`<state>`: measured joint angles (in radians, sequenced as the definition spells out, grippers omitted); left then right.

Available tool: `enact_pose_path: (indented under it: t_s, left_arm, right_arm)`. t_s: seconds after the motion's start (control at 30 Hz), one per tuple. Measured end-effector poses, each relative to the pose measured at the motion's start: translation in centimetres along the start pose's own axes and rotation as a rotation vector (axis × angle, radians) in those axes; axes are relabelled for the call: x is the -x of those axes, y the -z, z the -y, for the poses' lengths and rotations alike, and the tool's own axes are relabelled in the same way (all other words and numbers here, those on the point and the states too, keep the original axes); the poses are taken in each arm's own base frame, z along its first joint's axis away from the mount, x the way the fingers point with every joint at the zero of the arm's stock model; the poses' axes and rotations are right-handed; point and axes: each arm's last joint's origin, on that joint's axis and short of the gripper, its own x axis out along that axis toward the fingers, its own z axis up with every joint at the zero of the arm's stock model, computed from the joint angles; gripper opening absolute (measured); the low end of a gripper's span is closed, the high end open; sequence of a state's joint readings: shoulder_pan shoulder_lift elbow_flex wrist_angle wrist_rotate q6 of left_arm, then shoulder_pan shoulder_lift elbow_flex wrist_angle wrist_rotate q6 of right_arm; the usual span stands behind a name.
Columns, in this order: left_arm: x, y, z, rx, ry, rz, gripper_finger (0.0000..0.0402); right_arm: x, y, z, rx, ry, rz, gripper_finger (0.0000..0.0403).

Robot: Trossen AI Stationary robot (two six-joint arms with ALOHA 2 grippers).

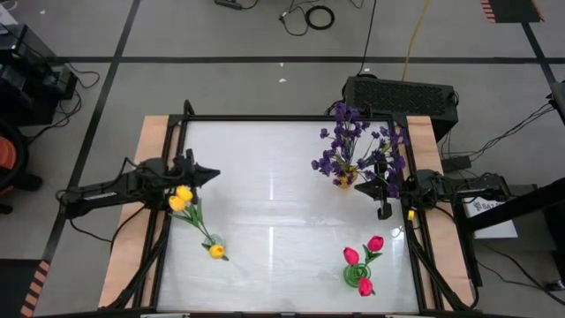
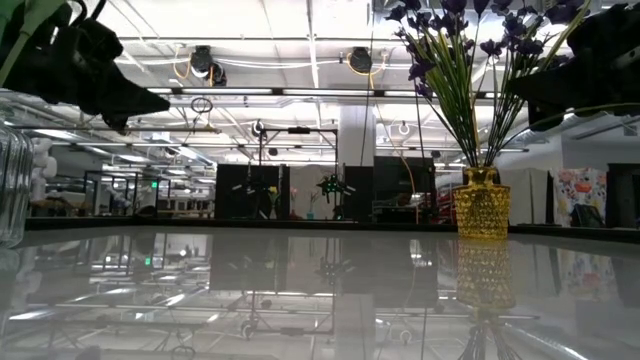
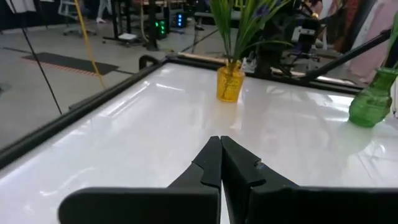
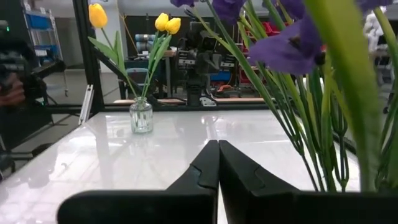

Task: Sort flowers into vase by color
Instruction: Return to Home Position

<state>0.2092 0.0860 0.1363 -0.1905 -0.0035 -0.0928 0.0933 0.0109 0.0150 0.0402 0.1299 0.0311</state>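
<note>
The white table holds three filled vases and no loose stems, so the sorting looks finished. The step in hand is, by my reading, the retreat to rest.

The left gripper hangs over the table's 9 o'clock edge and the right gripper over the 3 o'clock edge. Each has its fingers pressed together on nothing.

The purple sprigs are the bushiest bunch, many small dark blossoms fanning out on thin green stems. They stand in the yellow vase at about 1 o'clock. The yellow tulips lean out of the clear vase at 8 o'clock, and the pink-red tulips sit in the green vase at 5 o'clock.

The right arm's withdrawal needs care, I judge, because its claw is just beside the purple stems and a sideways sweep could snag them.
</note>
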Motion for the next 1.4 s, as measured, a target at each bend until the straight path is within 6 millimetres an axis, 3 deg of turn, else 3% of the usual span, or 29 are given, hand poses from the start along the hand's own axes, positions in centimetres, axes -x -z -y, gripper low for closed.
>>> enact_pose_path:
  t_s: [0.27, 0.57, 0.8, 1.0, 1.17, 1.4]
  left_arm:
    - [-0.3, 1.0, -0.1, 0.015, -0.001, -0.033, 0.0003]
    - [-0.3, 1.0, -0.1, 0.007, 0.001, -0.027, 0.0003]
    - [-0.3, 1.2, -0.1, 0.006, -0.001, -0.052, 0.0003]
    - [-0.3, 1.4, -0.1, 0.007, -0.002, -0.067, 0.0003]
    - [-0.3, 1.4, -0.1, 0.014, -0.002, -0.067, 0.0003]
    - [-0.3, 1.4, -0.1, 0.030, -0.003, -0.072, 0.0003]
  right_arm:
    - [0.3, -0.4, -0.2, -0.063, -0.079, -0.084, 0.0000]
    - [1.5, -3.2, -0.6, -0.179, -0.146, -0.154, 0.0000]
    - [2.0, -3.1, -1.0, -0.268, -0.158, -0.244, 0.0000]
    - [1.9, -3.4, -1.9, -0.456, -0.246, -0.247, 0.0000]
    - [1.9, -3.6, -2.8, -0.605, -0.289, -0.384, 0.0000]
    - [1.6, -4.7, -4.2, -0.655, -0.284, -0.564, 0.0000]
